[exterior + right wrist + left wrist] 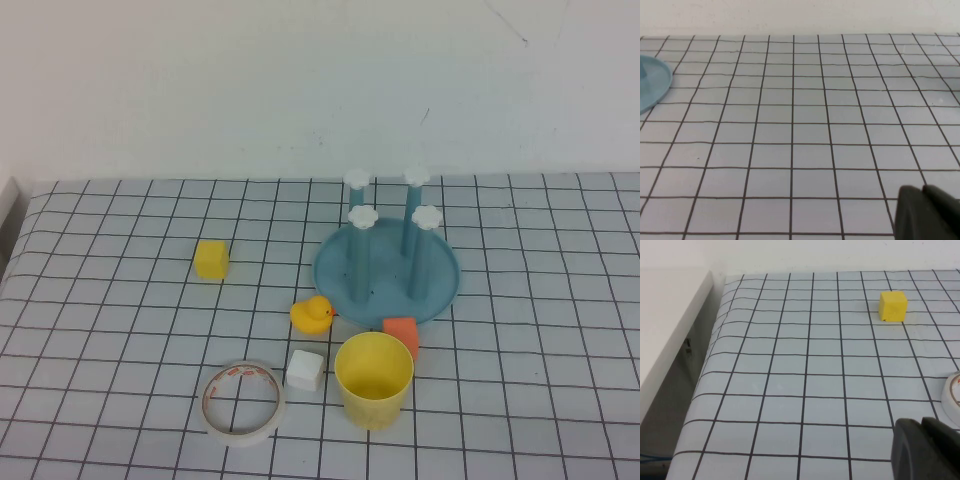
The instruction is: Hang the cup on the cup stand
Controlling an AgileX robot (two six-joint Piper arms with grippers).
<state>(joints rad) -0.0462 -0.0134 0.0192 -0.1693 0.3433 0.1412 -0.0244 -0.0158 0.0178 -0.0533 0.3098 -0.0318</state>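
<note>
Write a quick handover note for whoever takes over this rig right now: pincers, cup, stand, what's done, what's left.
Left pincer: shut, empty, parked low over the table's left side.
Right pincer: shut, empty, parked low over the right side.
Cup: upright, mouth up, at the table's near edge, in front of the cup stand, beside an orange block.
Done: nothing; all four pegs are bare.
Left: grasp the cup, turn it over, hang it on a peg.

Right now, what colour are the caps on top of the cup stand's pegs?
White, flower-shaped caps on the blue cup stand; clearest in the high view.
</note>
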